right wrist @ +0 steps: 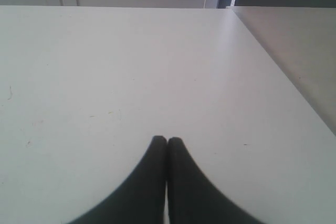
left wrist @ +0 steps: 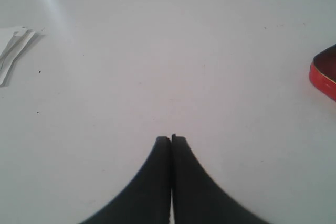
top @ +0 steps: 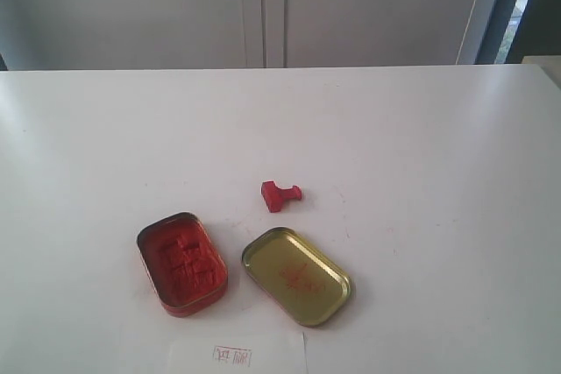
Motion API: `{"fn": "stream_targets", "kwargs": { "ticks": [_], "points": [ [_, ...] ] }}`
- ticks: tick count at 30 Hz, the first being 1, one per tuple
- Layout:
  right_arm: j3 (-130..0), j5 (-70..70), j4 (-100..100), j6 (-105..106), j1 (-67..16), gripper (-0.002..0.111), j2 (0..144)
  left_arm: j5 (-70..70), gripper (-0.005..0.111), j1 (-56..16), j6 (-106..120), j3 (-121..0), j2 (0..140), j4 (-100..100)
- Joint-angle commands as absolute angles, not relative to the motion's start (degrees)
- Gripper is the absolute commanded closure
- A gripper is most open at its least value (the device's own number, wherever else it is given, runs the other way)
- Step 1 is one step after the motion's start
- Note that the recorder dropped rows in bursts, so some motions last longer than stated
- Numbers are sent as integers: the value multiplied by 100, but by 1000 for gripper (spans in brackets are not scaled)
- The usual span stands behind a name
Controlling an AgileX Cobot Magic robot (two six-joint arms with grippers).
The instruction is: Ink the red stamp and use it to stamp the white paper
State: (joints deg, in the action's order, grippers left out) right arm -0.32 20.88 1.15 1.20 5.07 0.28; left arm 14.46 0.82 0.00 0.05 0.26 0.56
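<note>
The red stamp [top: 280, 194] lies on its side in the middle of the white table, apart from everything. Just in front of it sit the open tin of red ink pad [top: 181, 263] and its gold lid [top: 296, 275]. The white paper [top: 237, 355], bearing a small red mark, lies at the front edge of the exterior view. Neither arm shows in the exterior view. My left gripper [left wrist: 171, 138] is shut and empty over bare table, with a red tin edge [left wrist: 324, 75] off to one side. My right gripper [right wrist: 167, 140] is shut and empty over bare table.
Grey cabinet doors [top: 263, 6] stand behind the table's far edge. A folded white paper scrap [left wrist: 13, 51] lies at the border of the left wrist view. A second table surface [right wrist: 294, 40] adjoins in the right wrist view.
</note>
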Motion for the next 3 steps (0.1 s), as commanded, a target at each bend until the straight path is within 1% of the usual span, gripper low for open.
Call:
{"fn": "stream_targets", "kwargs": {
  "ticks": [1, 3],
  "points": [
    [0, 2006, 79, 134, 501, 108, 0, 1456, 107, 58, 0, 0, 0, 125],
    [0, 2006, 79, 134, 501, 108, 0, 1456, 107, 58, 0, 0, 0, 125]
  ]
}}
